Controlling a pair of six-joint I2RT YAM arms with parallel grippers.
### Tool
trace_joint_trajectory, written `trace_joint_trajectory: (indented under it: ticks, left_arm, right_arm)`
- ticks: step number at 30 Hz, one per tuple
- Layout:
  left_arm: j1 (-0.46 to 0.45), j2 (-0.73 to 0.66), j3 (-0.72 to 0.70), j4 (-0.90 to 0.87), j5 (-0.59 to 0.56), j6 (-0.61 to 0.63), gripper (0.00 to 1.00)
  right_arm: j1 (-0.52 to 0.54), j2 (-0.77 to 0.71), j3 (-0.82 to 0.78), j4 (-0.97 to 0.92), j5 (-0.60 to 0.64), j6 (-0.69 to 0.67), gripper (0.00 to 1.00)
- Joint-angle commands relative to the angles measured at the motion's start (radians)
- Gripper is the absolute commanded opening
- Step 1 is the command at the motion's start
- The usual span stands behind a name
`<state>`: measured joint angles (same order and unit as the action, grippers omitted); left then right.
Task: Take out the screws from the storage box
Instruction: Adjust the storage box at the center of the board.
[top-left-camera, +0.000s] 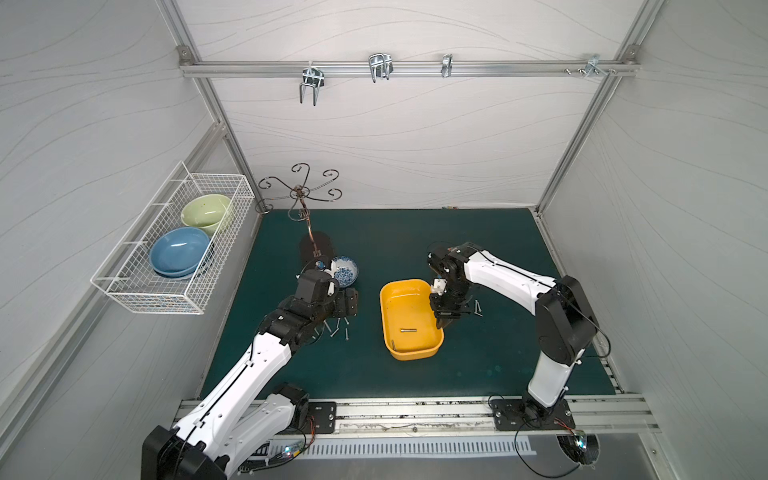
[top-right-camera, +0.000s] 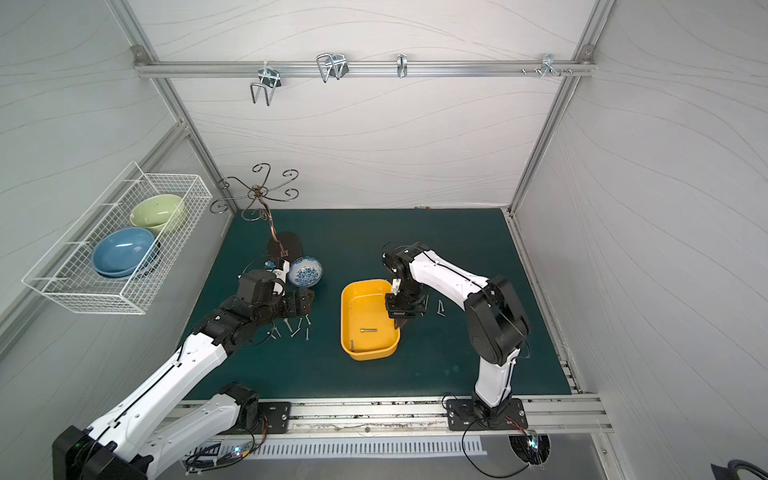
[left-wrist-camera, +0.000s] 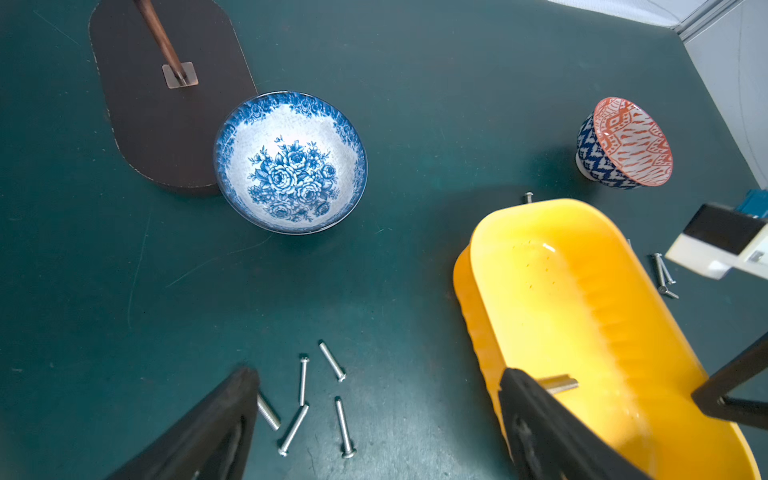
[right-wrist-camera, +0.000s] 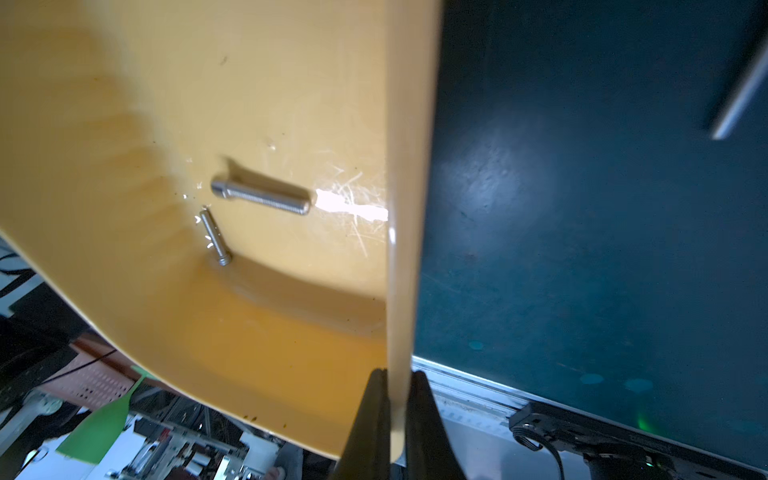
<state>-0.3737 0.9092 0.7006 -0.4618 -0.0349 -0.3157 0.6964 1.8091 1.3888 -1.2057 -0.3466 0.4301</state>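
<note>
A: Where was the storage box?
B: On the table, right fingers clamped on its rim, two screws inside.
A: Left fingers?
B: Spread wide above loose screws.

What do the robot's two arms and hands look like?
Both the left arm and the right arm have smooth white shells with chunky black joints, and thin black cables run along them. Each has a black base plate. The left hand and the right hand have black, pointed, wedge-shaped fingers.
</note>
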Motion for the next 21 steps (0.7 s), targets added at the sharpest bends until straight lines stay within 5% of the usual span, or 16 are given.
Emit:
trace_joint_trajectory:
  ticks: [1,10,21]
  left_arm:
    - [0.005,-0.015,0.000,0.046,-0.013,0.019,0.94]
    - [0.009,-0.009,0.006,0.046,-0.008,0.021,0.94]
    - [0.013,-0.002,0.023,0.033,0.001,0.019,0.94]
  right_arm:
    - [-0.020,0.007,0.019,-0.112,-0.181,-0.050,0.00]
    - [-0.041,-0.005,0.013,-0.068,0.011,-0.024,0.00]
    - [-0.052,0.034,-0.010,-0.081,-0.187,-0.006,0.00]
